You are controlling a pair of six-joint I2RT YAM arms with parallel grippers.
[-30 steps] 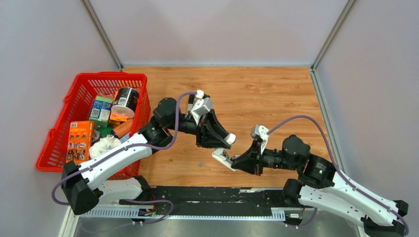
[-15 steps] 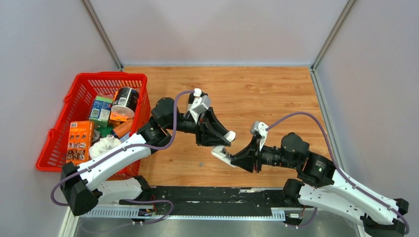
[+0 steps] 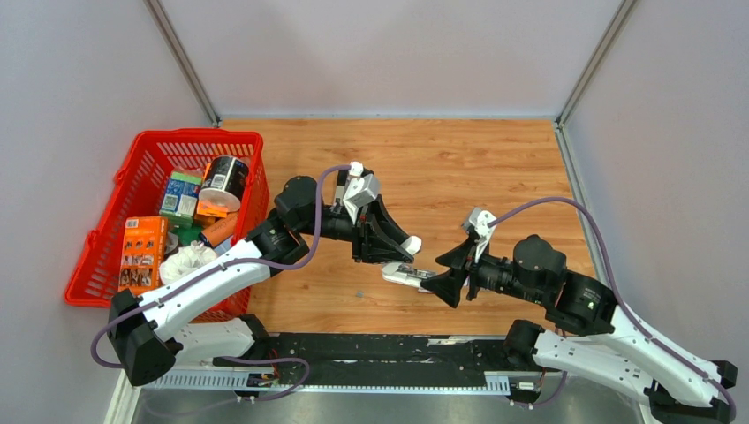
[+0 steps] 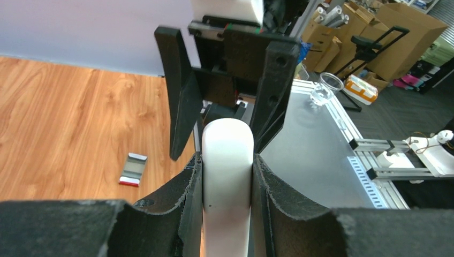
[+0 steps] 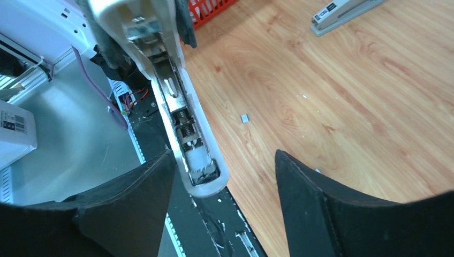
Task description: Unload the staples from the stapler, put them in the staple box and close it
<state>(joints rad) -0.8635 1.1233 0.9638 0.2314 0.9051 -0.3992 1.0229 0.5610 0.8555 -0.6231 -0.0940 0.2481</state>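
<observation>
The jaws of the left gripper (image 3: pixel 399 248) are clamped on the white body of the stapler (image 5: pixel 186 120), one pad on each flat side, while the jaws of the right gripper (image 5: pixel 225 156) stand wide apart and hold nothing. The stapler hangs in the air over the middle of the table (image 3: pixel 495 168), closer to its near edge than to its far edge, and is hinged open. One arm sits in the left grip and the other reaches out toward the right gripper with its metal channel and spring laid bare. Its long axis runs roughly along the near edge, from the left jaws toward the right ones. In the right wrist view, the rounded free end lies between the right fingers, close to one finger (image 5: pixel 134 214) and well apart from the other, touching neither. The right arm is therefore the nearer free one, and any reach into the channel would likely go straight along that axis. By count there is one held stapler and two grippers. There is also one red basket (image 3: pixel 141 155) at the table's left edge, one small loose bit (image 5: pixel 244 118) on the wood, and one grey stapler-like item (image 5: pixel 342 13) farther off. I cannot tell whether any staples remain in the channel.
</observation>
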